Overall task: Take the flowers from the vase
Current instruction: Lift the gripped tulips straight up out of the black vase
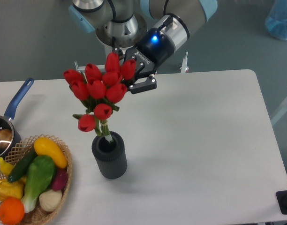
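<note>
Holding the bunch of red tulip flowers with green stems (pixel 100 89) high, the black two-finger gripper (pixel 132 80) has its jaws pinching the bunch, though buds hide the contact.
Only the stem tips reach the round mouth of the ribbed dark grey cylinder vase (pixel 109 156), which stands on the white table (pixel 204 150) beside the wicker basket of vegetables (pixel 33 180); bare tabletop stretches right towards the far edge.

A white surface (pixel 204 140) carries a ribbed dark grey vase (pixel 109 156) below and left of the gripper (pixel 134 80), a wicker basket (pixel 64 185) of vegetables further left, and a blue-handled saucepan (pixel 5 129) at the far left edge.
</note>
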### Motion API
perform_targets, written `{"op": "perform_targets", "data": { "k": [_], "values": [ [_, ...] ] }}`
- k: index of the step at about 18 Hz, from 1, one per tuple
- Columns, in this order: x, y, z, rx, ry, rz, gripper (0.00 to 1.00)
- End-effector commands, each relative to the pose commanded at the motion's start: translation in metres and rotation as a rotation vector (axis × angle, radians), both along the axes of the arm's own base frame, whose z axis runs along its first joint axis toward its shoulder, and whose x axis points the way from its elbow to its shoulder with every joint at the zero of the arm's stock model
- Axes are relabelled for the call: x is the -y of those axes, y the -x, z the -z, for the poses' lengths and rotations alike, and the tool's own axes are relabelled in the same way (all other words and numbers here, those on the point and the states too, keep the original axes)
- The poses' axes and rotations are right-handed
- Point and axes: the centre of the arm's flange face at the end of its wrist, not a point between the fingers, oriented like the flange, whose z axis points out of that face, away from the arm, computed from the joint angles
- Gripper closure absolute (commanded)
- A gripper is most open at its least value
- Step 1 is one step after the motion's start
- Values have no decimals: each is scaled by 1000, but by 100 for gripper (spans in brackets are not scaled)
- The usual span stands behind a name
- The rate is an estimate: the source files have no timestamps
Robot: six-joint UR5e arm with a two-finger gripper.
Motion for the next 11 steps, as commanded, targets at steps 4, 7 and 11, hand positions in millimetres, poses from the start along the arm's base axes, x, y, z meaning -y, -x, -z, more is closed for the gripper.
{"op": "perform_targets", "data": {
  "k": [4,7,11],
  "values": [
    [14,6,-10,17,-19,-25,75],
    [22,13,-12,19,-28,-42,75],
    [41,37,-6,16,-25,-98,75]
  ]
}}
